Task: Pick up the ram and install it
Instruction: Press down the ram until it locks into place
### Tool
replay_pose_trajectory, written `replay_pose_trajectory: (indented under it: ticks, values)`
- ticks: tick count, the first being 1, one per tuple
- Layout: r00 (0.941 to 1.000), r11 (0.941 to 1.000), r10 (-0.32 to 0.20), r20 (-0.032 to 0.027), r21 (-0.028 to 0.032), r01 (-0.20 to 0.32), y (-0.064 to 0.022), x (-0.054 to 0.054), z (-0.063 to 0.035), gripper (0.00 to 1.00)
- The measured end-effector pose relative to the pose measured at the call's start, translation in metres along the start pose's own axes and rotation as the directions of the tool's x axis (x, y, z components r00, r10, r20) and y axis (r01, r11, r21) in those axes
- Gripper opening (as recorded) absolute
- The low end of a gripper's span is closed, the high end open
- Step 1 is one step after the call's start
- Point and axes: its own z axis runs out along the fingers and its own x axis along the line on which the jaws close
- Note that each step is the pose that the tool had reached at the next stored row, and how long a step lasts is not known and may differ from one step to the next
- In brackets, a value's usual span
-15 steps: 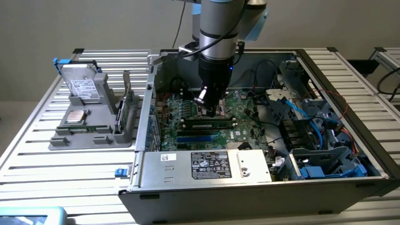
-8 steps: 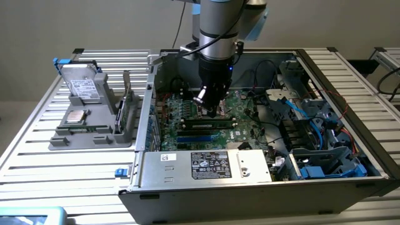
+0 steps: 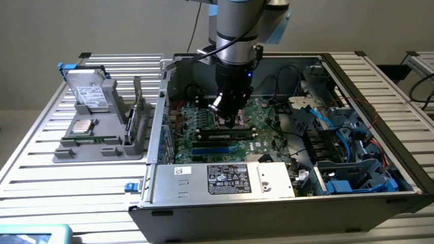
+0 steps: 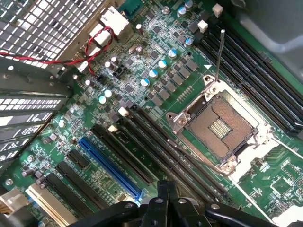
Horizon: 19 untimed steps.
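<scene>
I see the open PC case (image 3: 271, 203) on the slatted desk (image 3: 68, 178), motherboard (image 4: 156, 85) inside. My end effector (image 3: 230, 121), fingers closed, empty, sits just above the ram (image 3: 227, 136), seated in a slot at board's 6 o'clock.

Silver-grey cylindrical arm (image 3: 239, 30), pale blue joint cap, black cable, black tool (image 3: 230, 109)

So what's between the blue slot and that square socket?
Several long black slots lie side by side between the blue slot and the square socket. The wrist view shows this.
</scene>
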Motion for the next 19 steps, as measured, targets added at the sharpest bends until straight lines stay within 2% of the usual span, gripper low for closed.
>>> replay_pose_trajectory:
  ticks: [5, 10, 14, 19]
  values:
    - [0.9983, 0.9983, 0.059, -0.0039, -0.0014, -0.059, 0.0000, 0.0000, 0.0000, 0.11]
    - [0.9928, 0.9928, 0.120, -0.0079, -0.0029, -0.120, 0.0000, 0.0000, 0.0001, 0.11]
    - [0.9858, 0.9859, 0.168, -0.0108, -0.0038, -0.168, 0.0000, 0.0000, 0.0001, 0.11]
    - [0.9737, 0.9737, 0.228, -0.0142, -0.0046, -0.228, 0.0000, 0.0000, 0.0002, 0.11]
